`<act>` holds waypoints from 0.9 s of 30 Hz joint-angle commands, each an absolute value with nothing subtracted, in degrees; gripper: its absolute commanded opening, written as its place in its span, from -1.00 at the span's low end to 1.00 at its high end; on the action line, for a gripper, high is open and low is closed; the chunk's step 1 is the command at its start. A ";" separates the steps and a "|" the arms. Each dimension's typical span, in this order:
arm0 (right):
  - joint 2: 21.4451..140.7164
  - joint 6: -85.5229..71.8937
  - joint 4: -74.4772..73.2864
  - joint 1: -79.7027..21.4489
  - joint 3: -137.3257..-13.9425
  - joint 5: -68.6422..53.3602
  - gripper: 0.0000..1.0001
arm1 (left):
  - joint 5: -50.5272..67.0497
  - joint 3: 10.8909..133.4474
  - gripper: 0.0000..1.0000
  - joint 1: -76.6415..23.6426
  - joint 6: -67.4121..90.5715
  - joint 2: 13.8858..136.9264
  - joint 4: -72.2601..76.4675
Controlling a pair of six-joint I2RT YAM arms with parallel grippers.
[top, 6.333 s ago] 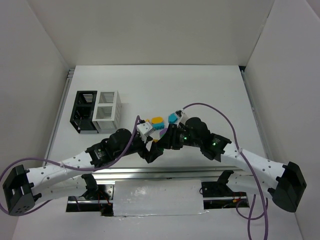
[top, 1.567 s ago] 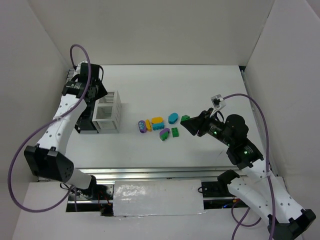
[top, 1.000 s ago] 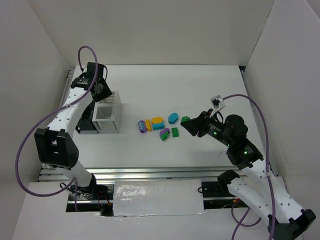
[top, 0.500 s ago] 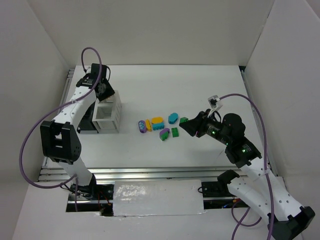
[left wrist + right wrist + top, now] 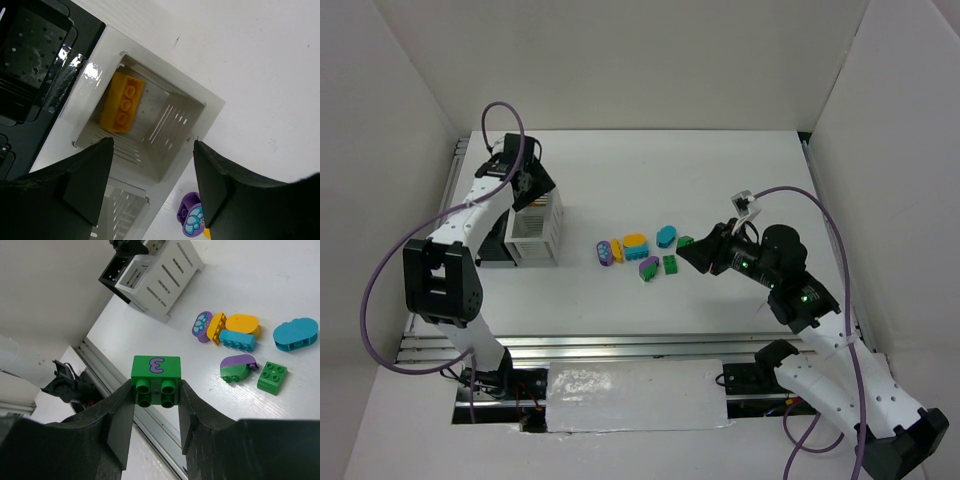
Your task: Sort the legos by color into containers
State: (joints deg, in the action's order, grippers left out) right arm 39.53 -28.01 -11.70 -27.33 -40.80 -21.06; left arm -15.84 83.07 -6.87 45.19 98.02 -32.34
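Left gripper (image 5: 152,145) hangs right over the white box (image 5: 210,107) at the upper left of the top view, jaws well apart and holding nothing. Below it a yellow brick (image 5: 121,102) lies flat on the floor of one compartment, against the wall on the black box (image 5: 85,30) side. So the yellow drop looks done!

Over to the right gripper (image 5: 156,390), mid-right of the top view. It is clamped narrow on a green brick (image 5: 156,371), one finger on each side, studs down and a purple "3" facing the wrist camera. The brick is in the air, clear of the table and just right of the pile.

That pile sits at centre frame, loose on the table:
- a purple round piece (image 5: 202,326) touching a thin yellow one (image 5: 217,327)
- a yellow oval (image 5: 242,323)
- a teal brick (image 5: 237,339)
- a teal oval (image 5: 295,333)
- a purple-topped green piece (image 5: 237,366)
- a green tile (image 5: 272,377)

The step in hand looks like green delivery. The next move calls for a handover to the left gripper. The brick needs a compartment other than the yellow one, and the left arm to come over and take it first. The black box is too dark to show what it holds, so I can't say which slot is free.
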 commanded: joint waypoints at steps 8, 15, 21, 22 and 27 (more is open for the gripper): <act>41.92 -28.30 -7.21 -27.86 -40.08 -27.50 -1.00 | -10.74 80.69 0.90 -6.94 41.94 82.57 -27.53; 42.45 -30.23 0.78 -27.77 -38.14 -40.42 -1.00 | 22.11 70.41 0.97 -9.66 36.48 66.99 -12.85; 41.22 -32.17 7.45 -27.69 -37.44 -47.71 -1.00 | 36.12 65.75 0.98 -23.87 34.27 61.53 -8.36; 41.31 -32.52 8.60 -27.69 -37.35 -49.55 -1.00 | 36.99 65.13 0.98 -25.82 36.19 60.83 -6.70; 41.84 -38.83 23.78 -27.77 -33.75 -63.71 -1.00 | 38.85 62.85 0.97 -38.02 35.27 60.03 1.65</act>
